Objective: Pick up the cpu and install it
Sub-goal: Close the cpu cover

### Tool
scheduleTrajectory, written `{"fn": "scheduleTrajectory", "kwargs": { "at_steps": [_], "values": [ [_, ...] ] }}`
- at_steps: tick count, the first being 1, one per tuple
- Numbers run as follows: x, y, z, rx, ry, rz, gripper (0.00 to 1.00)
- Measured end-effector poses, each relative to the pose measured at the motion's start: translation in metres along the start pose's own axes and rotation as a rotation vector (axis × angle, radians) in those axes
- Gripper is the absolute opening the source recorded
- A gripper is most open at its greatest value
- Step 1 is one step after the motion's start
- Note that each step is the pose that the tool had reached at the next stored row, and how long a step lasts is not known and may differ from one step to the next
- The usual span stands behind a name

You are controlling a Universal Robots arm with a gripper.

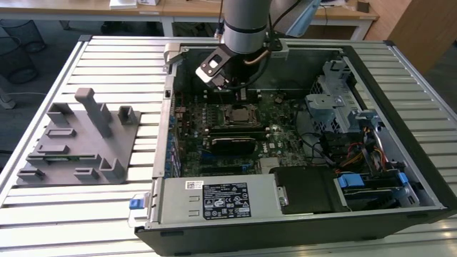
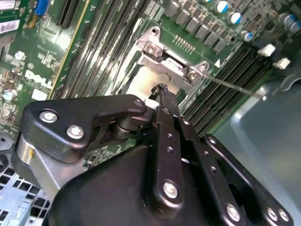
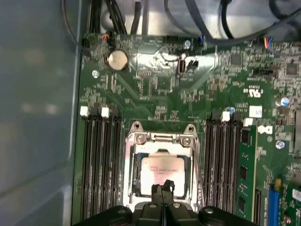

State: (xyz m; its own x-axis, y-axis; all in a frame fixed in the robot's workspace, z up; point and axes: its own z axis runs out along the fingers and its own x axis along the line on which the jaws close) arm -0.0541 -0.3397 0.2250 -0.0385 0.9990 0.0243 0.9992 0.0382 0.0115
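Note:
The cpu (image 3: 162, 168), a small square chip with a pale metal top, lies flat in the motherboard socket (image 3: 132, 162) inside the open computer case (image 1: 164, 107). My gripper (image 3: 162, 189) hangs straight over the chip's near edge. Its two black fingers are pressed together with nothing between them. In the second wrist view the shut gripper (image 2: 162, 89) points down at the socket's metal frame (image 2: 169, 63). In the exterior view the gripper (image 1: 241, 96) is just above the socket (image 1: 239, 115) in the middle of the board.
Memory slots (image 3: 99, 160) flank the socket on both sides. A grey holder block (image 1: 78, 139) with upright posts stands on the slatted table at the exterior view's left. A drive cage (image 1: 335, 101), cables (image 1: 350, 155) and the power supply (image 1: 214, 201) crowd the case.

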Motion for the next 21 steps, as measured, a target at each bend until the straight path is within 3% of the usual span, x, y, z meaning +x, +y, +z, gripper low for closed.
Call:
{"fn": "scheduleTrajectory", "kwargs": {
  "at_steps": [4, 21],
  "values": [
    [0.0000, -0.0018, 0.0022, 0.0077, 0.0003, 0.000, 0.11],
    [0.0001, -0.0159, 0.0210, 0.0079, 0.0004, 0.000, 0.11]
  ]
}}
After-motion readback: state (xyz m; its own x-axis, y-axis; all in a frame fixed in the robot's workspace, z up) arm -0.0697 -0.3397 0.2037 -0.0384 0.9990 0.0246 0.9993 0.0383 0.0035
